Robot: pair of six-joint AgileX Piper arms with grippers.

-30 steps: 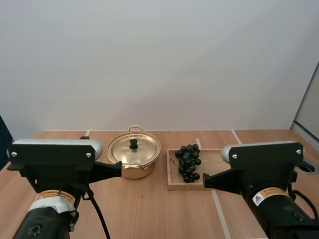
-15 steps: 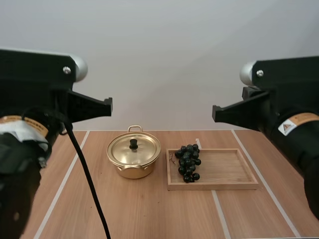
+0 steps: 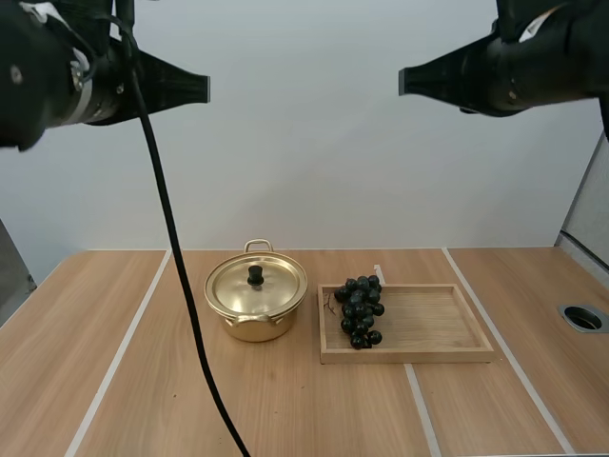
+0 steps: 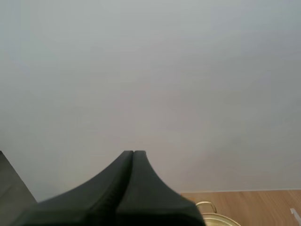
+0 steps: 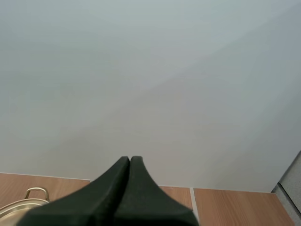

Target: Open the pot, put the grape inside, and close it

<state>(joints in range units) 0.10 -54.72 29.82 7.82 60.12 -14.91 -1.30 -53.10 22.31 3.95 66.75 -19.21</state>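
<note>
A gold pot (image 3: 255, 307) with its lid (image 3: 256, 285) on and a black knob stands at the table's middle. To its right a bunch of dark grapes (image 3: 359, 311) lies at the left end of a wooden tray (image 3: 438, 328). My left gripper (image 3: 204, 89) is high above the table at the left, shut on nothing. My right gripper (image 3: 403, 82) is high at the right, also shut on nothing. The left gripper (image 4: 133, 153) is one dark wedge with the pot's rim (image 4: 214, 217) past it. The right gripper (image 5: 130, 159) lies together likewise, the pot's handle (image 5: 35, 191) beyond it.
White lines run along the wooden table (image 3: 133, 381). A round hole (image 3: 582, 318) sits in the table at the far right. The right part of the tray holds nothing.
Both arms have risen from low near the table's front to high above it. The pot and grapes have not moved.
</note>
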